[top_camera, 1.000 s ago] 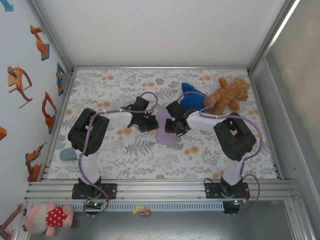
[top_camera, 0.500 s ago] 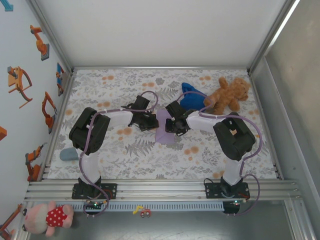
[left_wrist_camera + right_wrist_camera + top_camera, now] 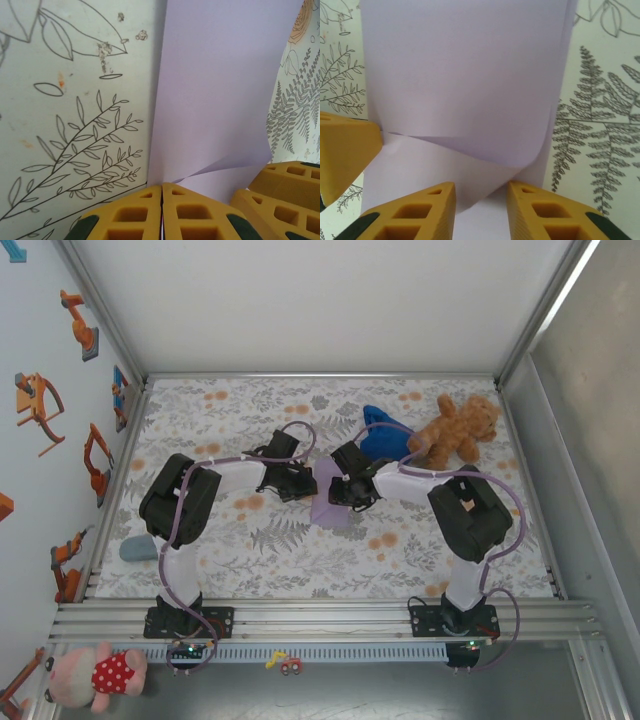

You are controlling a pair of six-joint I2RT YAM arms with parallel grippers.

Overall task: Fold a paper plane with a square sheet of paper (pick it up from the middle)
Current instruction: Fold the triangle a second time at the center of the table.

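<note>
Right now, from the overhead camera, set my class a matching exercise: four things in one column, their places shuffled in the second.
Things:
1. lavender paper
2. brown teddy bear
3. blue cloth
4. pink plush toy

Places:
a. far right corner of the table
b. off the table, near left
c. middle of the table
d. just left of the teddy

Pairs: 1-c, 2-a, 3-d, 4-b

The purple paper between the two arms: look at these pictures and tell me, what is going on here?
Both arms meet over the square sheet of paper. The left gripper is shut, pinching the sheet's edge. The right gripper is open, its fingers either side of a flap that curls over. The sheet is partly folded, no plane yet.
</note>
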